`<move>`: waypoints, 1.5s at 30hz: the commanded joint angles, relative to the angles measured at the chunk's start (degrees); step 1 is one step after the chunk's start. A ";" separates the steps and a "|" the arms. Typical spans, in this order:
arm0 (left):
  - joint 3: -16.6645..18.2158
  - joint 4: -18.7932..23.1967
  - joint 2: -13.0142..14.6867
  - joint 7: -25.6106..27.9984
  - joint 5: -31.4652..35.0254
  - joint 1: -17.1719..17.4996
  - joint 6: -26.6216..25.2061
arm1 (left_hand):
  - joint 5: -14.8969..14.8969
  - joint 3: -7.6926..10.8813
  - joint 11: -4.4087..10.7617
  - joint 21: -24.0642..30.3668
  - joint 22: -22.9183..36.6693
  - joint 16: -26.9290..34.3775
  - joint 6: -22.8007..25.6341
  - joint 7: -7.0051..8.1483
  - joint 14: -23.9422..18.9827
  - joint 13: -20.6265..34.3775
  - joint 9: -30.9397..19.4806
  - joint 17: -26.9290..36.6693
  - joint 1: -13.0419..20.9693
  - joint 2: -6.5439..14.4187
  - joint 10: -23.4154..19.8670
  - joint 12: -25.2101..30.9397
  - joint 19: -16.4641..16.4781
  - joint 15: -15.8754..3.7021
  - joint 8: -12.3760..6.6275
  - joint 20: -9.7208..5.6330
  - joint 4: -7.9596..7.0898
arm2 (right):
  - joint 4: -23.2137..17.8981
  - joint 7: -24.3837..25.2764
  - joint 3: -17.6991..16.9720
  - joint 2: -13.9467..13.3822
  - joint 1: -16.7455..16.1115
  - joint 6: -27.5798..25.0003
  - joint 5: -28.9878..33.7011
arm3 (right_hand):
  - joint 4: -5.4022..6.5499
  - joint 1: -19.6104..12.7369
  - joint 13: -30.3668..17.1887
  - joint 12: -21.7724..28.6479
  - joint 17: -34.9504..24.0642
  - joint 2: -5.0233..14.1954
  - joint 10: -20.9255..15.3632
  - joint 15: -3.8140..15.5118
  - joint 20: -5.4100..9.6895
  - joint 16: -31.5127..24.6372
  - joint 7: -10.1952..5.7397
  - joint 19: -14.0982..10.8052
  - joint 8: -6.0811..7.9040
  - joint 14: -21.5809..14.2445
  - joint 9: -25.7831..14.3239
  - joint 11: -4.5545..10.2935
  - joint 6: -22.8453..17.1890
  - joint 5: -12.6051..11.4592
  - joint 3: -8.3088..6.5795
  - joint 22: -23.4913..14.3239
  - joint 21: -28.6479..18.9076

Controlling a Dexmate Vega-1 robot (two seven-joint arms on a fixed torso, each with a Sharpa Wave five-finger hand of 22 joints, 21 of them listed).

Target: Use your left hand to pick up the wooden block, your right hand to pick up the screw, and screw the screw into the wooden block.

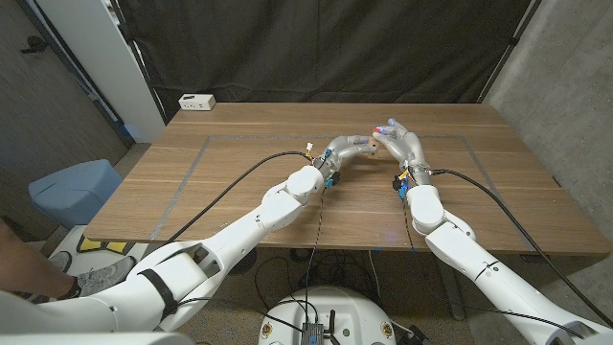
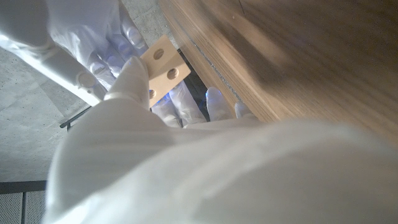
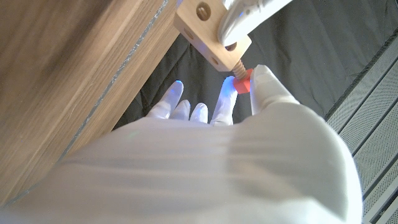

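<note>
The wooden block (image 3: 208, 32) is held above the table's far middle, where the two hands meet. It is a pale, smooth-sanded rectangular piece with round holes drilled in its faces; in the left wrist view the wooden block (image 2: 163, 66) shows three such holes on one flat face. The screw (image 3: 240, 77) sits at one hole of the block: its tan, ridged wooden thread enters the block and its red head, blocky in shape, points away from it.

The left hand (image 1: 351, 148) grasps the block, its glossy silver-grey fingers (image 3: 244, 17) wrapped over the upper face. The right hand (image 1: 400, 140) pinches the screw's red head between thumb and a fingertip (image 3: 264, 81), while its other fingers stand spread with nothing in them. Both hands are smooth, rounded silver-grey shells.

Under them lies the wooden table (image 1: 239, 177), brown, with a long straight grain and a thin pale line marking a rectangle on its top. A small white box (image 1: 197, 102) sits at the far left corner. Black cables (image 1: 235, 185) run along both arms. A black curtain (image 1: 326, 48) hangs behind the table.
</note>
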State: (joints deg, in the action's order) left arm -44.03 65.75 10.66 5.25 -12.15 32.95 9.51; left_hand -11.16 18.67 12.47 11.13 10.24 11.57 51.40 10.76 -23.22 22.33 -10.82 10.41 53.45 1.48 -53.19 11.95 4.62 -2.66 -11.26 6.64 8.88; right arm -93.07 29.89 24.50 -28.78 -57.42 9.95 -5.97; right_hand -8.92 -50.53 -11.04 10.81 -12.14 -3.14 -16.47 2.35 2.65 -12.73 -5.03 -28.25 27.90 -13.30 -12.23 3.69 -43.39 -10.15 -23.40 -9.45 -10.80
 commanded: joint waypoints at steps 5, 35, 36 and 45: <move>-0.03 -0.47 -0.24 -0.05 -0.08 -0.20 0.18 | -0.37 0.33 0.00 0.47 0.18 0.16 1.08 -0.41 -0.61 1.69 -0.31 0.05 0.57 1.29 -0.63 0.47 0.35 -4.03 -0.51 0.29 -0.18 | 0.18 -0.53 0.32 -0.43 0.22 -0.17 0.23 | 0.13 -0.02 -0.15 0.18 -0.07 0.42 -0.03 3.22 2.95 -0.10 0.04 0.14 -0.08 -0.14 0.04 -0.11 -0.45 -0.10 0.21 -0.13 0.06; 0.07 -0.11 -0.01 -0.05 -0.14 0.01 0.28 | -0.40 0.29 0.01 0.51 0.18 0.21 1.10 -0.50 -0.80 1.71 -0.31 0.05 0.62 1.38 -0.59 0.39 0.48 -4.03 -0.51 0.20 -0.17 | -0.26 -0.30 0.70 -0.92 0.03 -0.95 1.10 | 0.00 -0.28 -0.15 0.07 -0.04 0.53 0.49 3.03 2.90 0.04 -0.26 0.42 -0.24 0.21 0.08 0.16 -0.31 -0.12 0.47 -0.13 0.11; 0.07 -0.07 0.00 -0.03 -0.14 0.04 0.29 | -0.40 0.29 0.01 0.51 0.18 0.20 1.12 -0.52 -0.77 1.72 -0.31 0.05 0.61 1.39 -0.61 0.39 0.48 -4.04 -0.52 0.17 -0.18 | -0.35 -0.20 0.65 -0.86 -0.01 -1.13 1.03 | -0.04 -0.31 -0.15 0.07 -0.03 0.49 0.49 3.05 2.89 0.03 -0.25 0.39 -0.25 0.17 0.08 0.08 -0.31 -0.11 0.49 -0.13 0.10; 0.08 0.13 0.03 0.11 -0.07 0.21 0.43 | -0.41 0.28 0.00 0.53 0.18 0.20 1.12 -0.56 -0.78 1.74 -0.31 0.05 0.62 1.45 -0.69 0.42 0.53 -4.00 -0.52 0.24 -0.19 | -0.53 -0.30 0.56 -1.15 -0.22 -1.16 1.07 | -0.06 -0.38 -0.15 0.05 -0.03 0.51 0.65 2.95 2.90 0.04 -0.25 0.40 -0.42 0.20 0.09 0.03 0.01 -0.12 0.59 -0.13 0.08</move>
State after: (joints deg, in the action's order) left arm -44.00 65.52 10.60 5.15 -12.32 32.88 9.85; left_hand -11.18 18.75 12.32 11.13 10.24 11.57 51.40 10.75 -23.43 22.33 -10.81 10.41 53.45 1.48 -53.40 11.95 4.85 -2.45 -11.26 6.87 8.81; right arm -93.25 29.51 25.14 -29.68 -57.30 8.97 -4.95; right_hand -8.92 -50.53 -11.04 10.81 -11.98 -3.14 -15.95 2.35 2.86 -12.73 -5.02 -28.04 27.49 -13.30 -11.96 3.58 -43.38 -10.15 -22.93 -9.45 -10.81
